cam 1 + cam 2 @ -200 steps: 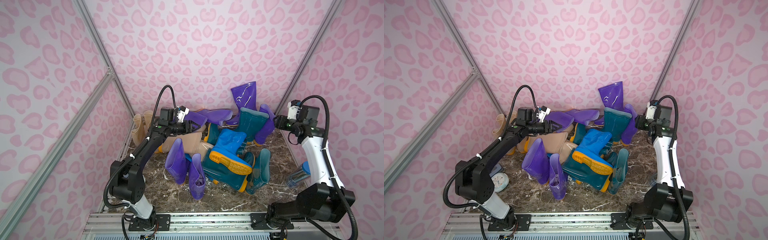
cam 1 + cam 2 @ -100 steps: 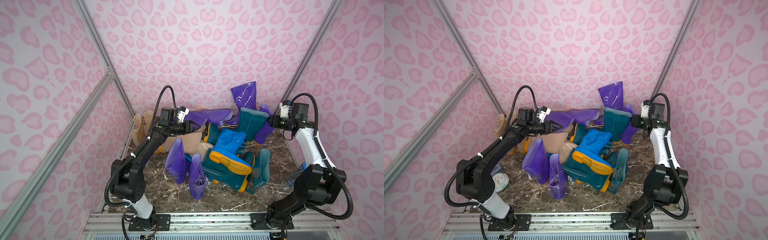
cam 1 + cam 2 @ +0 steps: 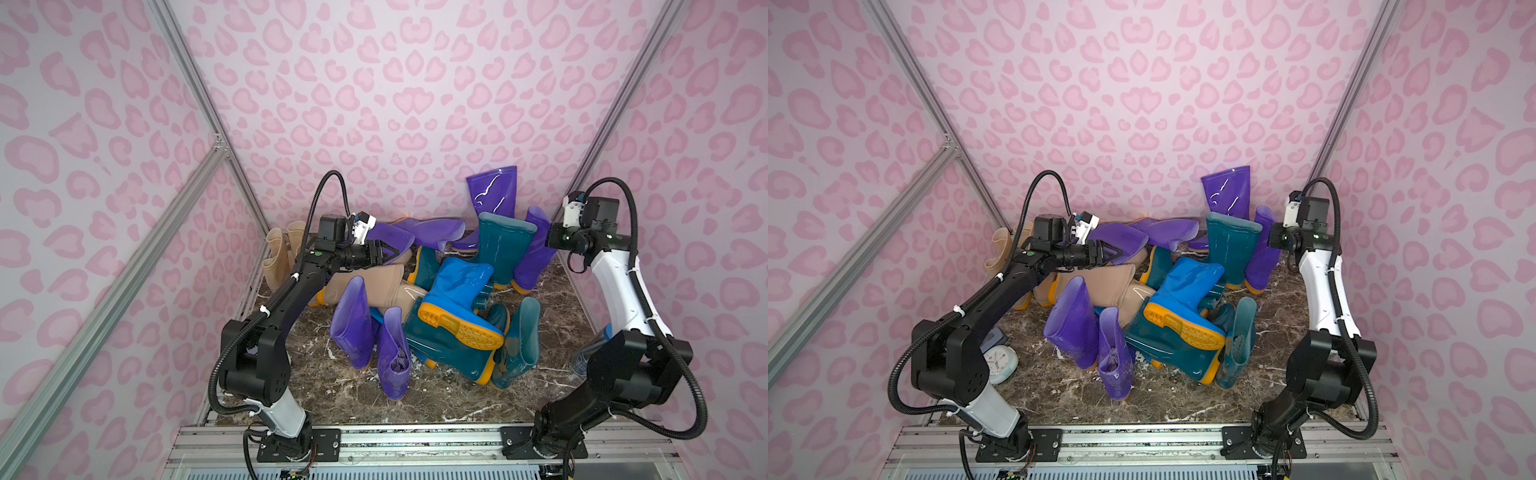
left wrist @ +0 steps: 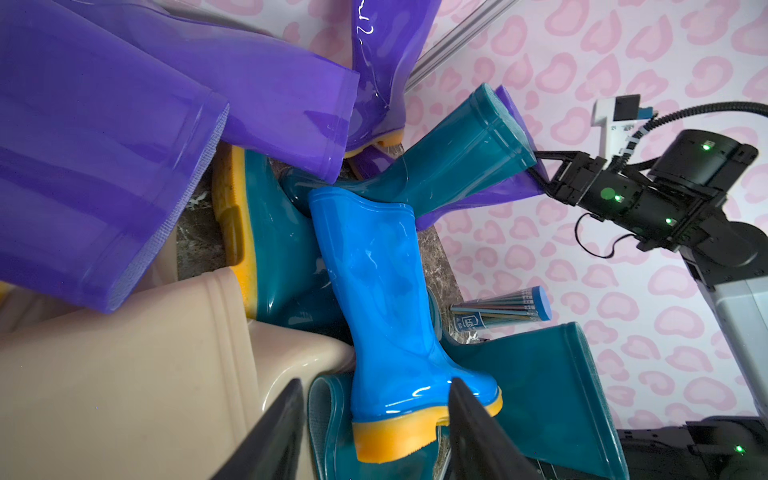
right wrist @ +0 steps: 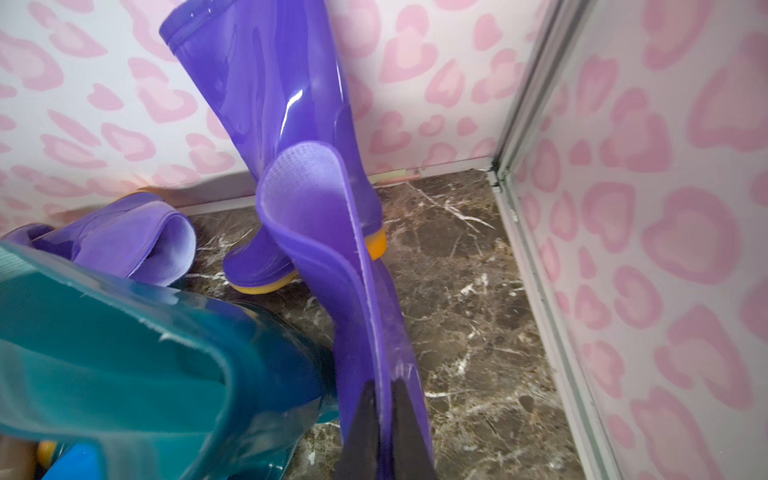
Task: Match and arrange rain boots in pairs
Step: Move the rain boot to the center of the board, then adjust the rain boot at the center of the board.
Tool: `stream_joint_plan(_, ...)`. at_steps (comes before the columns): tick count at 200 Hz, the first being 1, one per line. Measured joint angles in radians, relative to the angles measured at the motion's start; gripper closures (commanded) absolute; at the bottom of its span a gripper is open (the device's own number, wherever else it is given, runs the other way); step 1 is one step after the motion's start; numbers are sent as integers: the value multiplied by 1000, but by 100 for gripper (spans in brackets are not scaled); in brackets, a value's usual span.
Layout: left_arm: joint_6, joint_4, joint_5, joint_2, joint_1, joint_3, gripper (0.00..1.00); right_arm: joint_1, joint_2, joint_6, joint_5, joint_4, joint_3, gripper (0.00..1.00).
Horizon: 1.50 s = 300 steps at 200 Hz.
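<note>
**Right fingers clamp a purple cuff**

Swinging in from the right wall, my right gripper (image 5: 384,428) has reached the back right corner and snapped closed within the last second. Its fingers now pinch one wall of the cuff of a purple boot (image 5: 307,195), with the rubber squeezed flat between them. That boot stands on the marble tabletop (image 5: 478,291), touching the tall teal boot (image 3: 503,245). It is just in front of a second purple boot (image 3: 492,195), which stands upright against the back wall.

My left gripper (image 3: 386,255) has not budged. Its fingers stay spread partway with nothing between them, hovering over the beige boot (image 3: 374,286) at the back left of the heap.

As I judge it, I now have a hold on one half of a likely pair, and its match is right behind it. The next move would be to lift the boot clear and stand it beside that partner. A glossy cuff held by a thin pinch may fold or slip, and the teal boot leaning close could tip as I pull. Most of the boots still lie jumbled in the middle, so the sorting looks barely begun.
</note>
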<state>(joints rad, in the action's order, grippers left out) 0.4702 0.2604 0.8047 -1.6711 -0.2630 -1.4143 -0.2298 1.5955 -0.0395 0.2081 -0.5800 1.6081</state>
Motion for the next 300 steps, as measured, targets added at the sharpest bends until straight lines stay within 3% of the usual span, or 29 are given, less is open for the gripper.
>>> stream_joint_plan(103,0,0,-1,4,9,0,45,-50,8,-26,-208,-32,61,100)
stream_joint_plan(184,0,0,-2,13,22,0,47,-86,-58,-80,-272,46,-128,100)
stream_joint_plan(189,0,0,-2,15,22,0,47,-86,-62,-80,-275,47,-134,92)
stream_joint_plan(197,0,0,-2,19,22,0,46,-85,-71,-80,-291,44,-138,68)
stream_joint_plan(217,0,0,-2,26,25,0,43,-77,-109,-80,-295,42,-137,56)
stream_joint_plan(231,0,0,-3,26,28,0,42,-50,-127,-80,-299,35,-109,41)
stream_joint_plan(283,-12,6,-8,41,31,0,39,194,-100,-14,-324,17,60,30)
stream_joint_plan(300,-20,7,-9,46,31,0,38,271,-92,12,-324,0,86,20)
